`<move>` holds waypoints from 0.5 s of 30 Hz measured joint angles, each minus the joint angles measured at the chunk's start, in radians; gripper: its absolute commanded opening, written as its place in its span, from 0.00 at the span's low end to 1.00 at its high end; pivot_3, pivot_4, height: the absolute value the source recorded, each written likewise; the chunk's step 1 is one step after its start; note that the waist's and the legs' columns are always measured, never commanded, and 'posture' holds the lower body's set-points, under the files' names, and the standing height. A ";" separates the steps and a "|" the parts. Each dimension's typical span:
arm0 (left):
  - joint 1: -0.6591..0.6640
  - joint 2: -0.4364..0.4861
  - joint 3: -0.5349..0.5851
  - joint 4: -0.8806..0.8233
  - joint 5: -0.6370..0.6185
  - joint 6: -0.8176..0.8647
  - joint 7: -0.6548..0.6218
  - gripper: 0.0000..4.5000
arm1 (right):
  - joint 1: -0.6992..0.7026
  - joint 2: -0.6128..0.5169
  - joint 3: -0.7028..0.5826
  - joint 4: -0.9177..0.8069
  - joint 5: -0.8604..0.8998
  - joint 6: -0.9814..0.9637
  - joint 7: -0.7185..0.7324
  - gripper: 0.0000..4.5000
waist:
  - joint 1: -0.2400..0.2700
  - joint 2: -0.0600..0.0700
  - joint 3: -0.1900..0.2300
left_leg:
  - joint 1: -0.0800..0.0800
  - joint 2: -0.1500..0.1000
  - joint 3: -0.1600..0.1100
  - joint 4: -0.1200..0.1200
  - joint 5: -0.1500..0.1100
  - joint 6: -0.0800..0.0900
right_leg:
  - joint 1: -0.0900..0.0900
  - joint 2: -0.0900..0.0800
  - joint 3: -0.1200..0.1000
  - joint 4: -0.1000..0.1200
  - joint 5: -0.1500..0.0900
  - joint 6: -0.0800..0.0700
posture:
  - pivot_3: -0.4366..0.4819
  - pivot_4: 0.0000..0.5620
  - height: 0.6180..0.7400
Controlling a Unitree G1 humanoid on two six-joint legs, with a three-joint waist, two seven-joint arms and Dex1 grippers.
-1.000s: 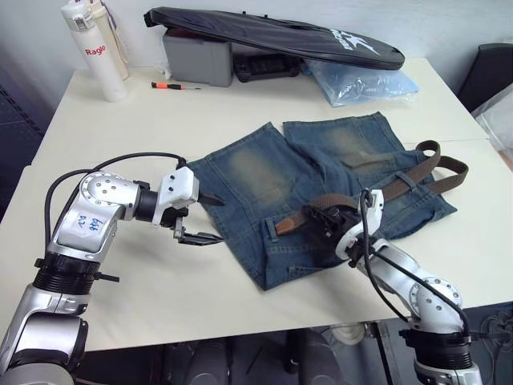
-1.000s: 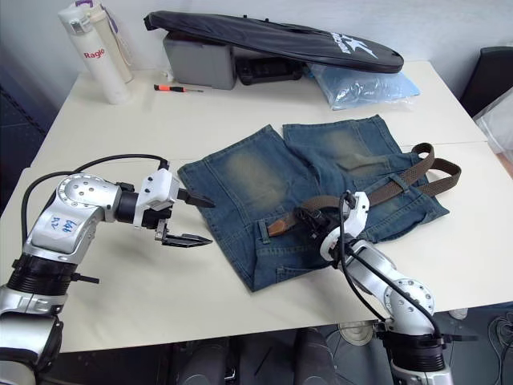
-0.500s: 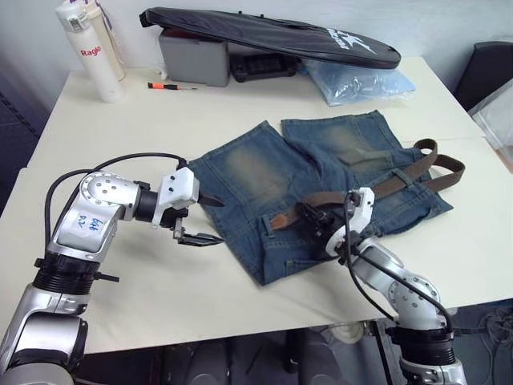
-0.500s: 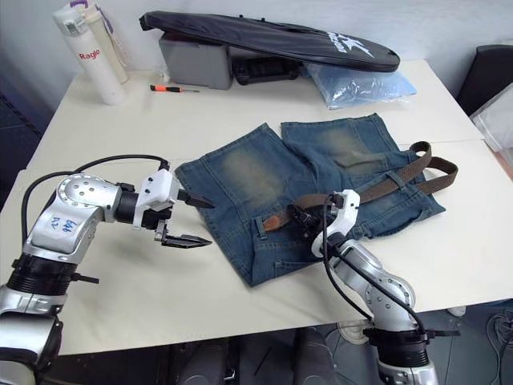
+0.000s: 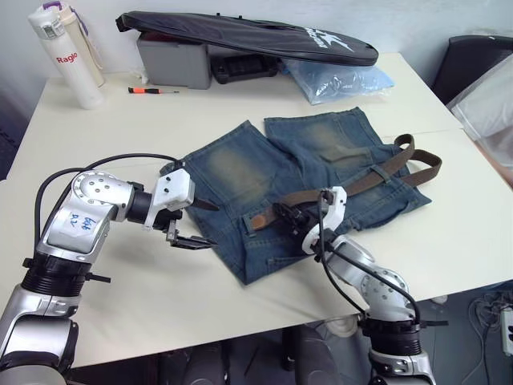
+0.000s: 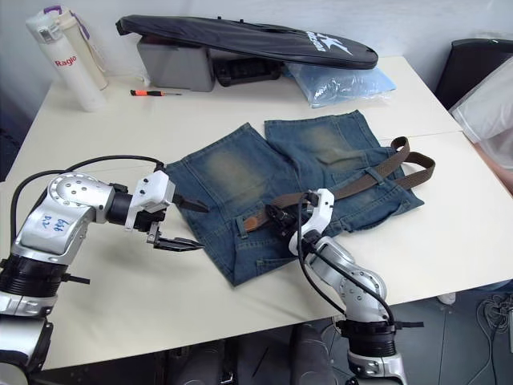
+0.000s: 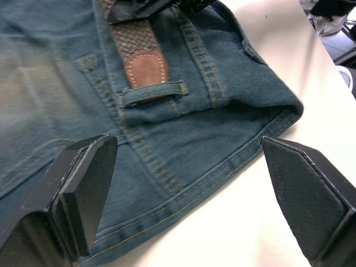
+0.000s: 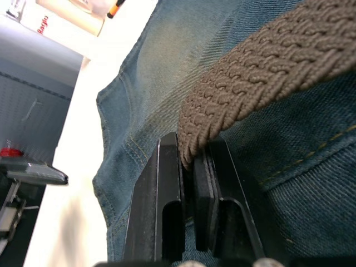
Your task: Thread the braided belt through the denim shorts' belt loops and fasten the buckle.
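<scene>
Mid-frame on the table, the denim shorts are spread flat. Braided belt is pinched by the right gripper; its tan tip is seen up close at a belt loop, between the spread-open left gripper fingers.

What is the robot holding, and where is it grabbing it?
The right gripper pinches the braided belt a little behind its tan tip. The left gripper is open, holding nothing.

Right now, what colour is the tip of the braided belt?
Tan leather with pale stitching on the tip of the braided belt; clearest in the left wrist view.
</scene>
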 measured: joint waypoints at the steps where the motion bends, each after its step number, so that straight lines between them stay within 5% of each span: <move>1: 0.000 0.000 0.000 -0.003 0.000 0.005 -0.005 1.00 | -0.004 0.055 -0.016 0.020 0.029 0.005 0.002 0.01 | -0.003 0.000 0.000 | 0.000 0.001 0.000 -0.001 0.000 -0.001 | 0.000 0.001 0.000 0.000 0.000 0.000 | 0.48 0.27 1.00; 15: -0.025 -0.032 -0.032 0.009 0.004 -0.011 -0.007 1.00 | -0.061 0.059 0.013 0.038 -0.051 0.167 -0.025 0.01 | -0.003 -0.003 -0.004 | 0.002 0.001 0.000 -0.002 0.001 -0.002 | 0.000 0.001 0.000 0.000 -0.001 -0.002 | 0.48 0.27 1.00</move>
